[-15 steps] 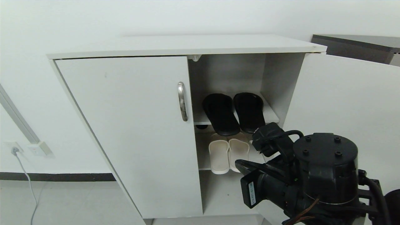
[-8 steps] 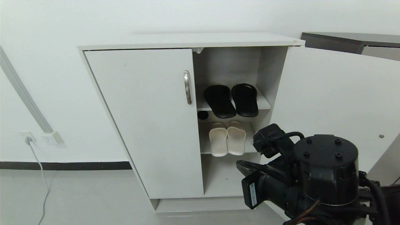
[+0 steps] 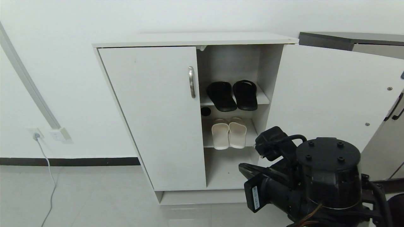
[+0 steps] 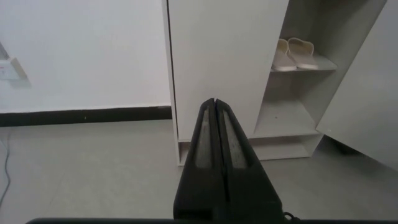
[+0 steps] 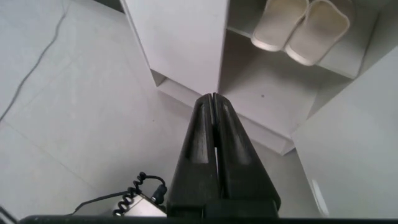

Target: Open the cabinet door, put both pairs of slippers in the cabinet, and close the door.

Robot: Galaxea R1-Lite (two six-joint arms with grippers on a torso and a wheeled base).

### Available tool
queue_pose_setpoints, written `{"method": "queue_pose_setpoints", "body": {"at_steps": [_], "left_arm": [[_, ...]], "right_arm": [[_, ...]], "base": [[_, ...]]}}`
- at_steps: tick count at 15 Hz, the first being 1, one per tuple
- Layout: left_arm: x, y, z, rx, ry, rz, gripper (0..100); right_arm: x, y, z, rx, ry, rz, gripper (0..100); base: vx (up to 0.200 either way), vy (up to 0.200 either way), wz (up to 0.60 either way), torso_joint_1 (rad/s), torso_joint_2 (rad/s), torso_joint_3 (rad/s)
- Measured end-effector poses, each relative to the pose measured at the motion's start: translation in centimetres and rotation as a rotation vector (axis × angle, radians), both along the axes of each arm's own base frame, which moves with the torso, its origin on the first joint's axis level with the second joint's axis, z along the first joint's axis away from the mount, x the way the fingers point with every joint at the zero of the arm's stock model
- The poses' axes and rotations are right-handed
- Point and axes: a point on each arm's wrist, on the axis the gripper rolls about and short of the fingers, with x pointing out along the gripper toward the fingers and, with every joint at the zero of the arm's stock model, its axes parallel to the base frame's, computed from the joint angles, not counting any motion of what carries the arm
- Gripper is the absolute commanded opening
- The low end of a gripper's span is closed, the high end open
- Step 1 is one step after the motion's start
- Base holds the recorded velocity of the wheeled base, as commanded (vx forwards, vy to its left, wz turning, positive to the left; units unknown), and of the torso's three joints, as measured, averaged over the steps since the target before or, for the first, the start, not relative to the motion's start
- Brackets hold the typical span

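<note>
What's left, as I read it, is shutting the right door (image 3: 328,94), which stands swung wide open on the cabinet (image 3: 195,38). That is where things could go wrong. The robot's right arm sits low, directly before the open compartment and close to that panel. If the door comes round before the arm is out of the way, it will knock into the arm. A push near the hinge side would barely move the door, and shut fingers could skid on a smooth flat panel. Both pairs also look to reach the front edge of their shelves. A toe poking out could hold the door ajar, though I can't tell how far they overhang.

The left gripper (image 4: 214,103) has its fingers (image 4: 204,140) pressed together with nothing between them, low over the floor (image 4: 93,168). The right gripper (image 5: 215,98) is the same, fingers together and empty, pointing at the foot of the cabinet.

Inside, the black slippers (image 3: 233,95) lie side by side on the upper shelf (image 3: 264,100). The white slippers (image 3: 229,135) lie side by side on the middle shelf (image 3: 249,142), touching each other. The bottom compartment (image 3: 225,168) holds nothing. The left door (image 3: 154,116) is shut, its handle (image 3: 191,82) at its inner edge.
</note>
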Motion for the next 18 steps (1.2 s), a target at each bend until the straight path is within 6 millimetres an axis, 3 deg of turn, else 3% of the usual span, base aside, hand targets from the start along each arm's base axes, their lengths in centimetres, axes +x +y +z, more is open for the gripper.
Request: {"method": "queue_pose_setpoints", "body": {"at_steps": [8,18], "left_arm": [[0.0,0.01,-0.01,0.0,0.001,0.002,0],[0.0,0.01,0.0,0.0,0.0,0.002,0]], "right_arm": [[-0.02,-0.06,-0.17,-0.023,-0.007,0.004,0],[0.0,-0.07,-0.24,-0.028,-0.009,0.004,0]], "base": [[0.0,0.0,0.0,0.0,-0.02,-0.023],[0.0,0.0,0.0,0.061,-0.4,-0.351]]}}
